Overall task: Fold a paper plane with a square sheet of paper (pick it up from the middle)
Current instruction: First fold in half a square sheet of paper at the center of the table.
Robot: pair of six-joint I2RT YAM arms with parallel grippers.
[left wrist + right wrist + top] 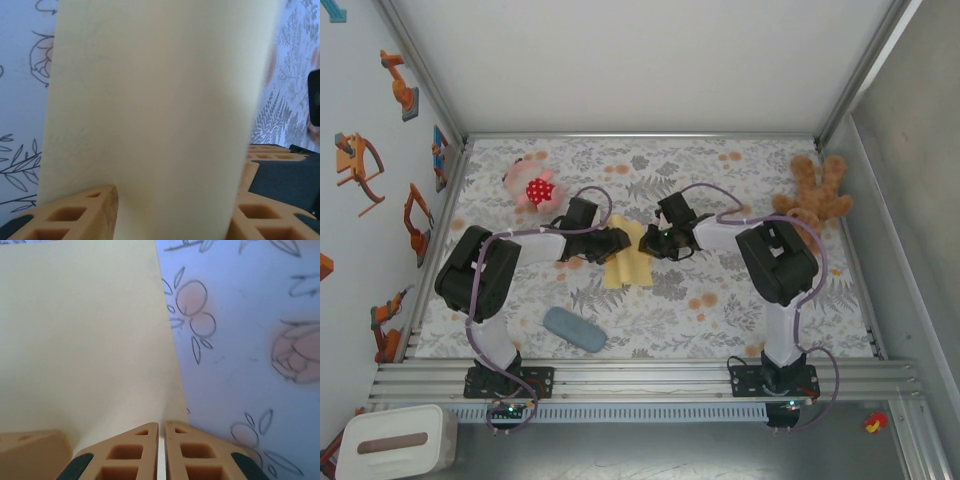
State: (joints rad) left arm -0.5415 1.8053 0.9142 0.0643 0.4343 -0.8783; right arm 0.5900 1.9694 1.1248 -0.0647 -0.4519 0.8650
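Square sheet of paper is plain pale yellow, gently bowed.

No lettering, numbers or brand marks legible. Square sheet of paper is plain yellow. Decals on the wall left of the counter are orange robot-arm pictures, unlettered.

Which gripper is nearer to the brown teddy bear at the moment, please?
The right gripper. It sits at the right edge of the yellow paper, on the side toward the teddy bear; the left gripper is across the paper, farther away.
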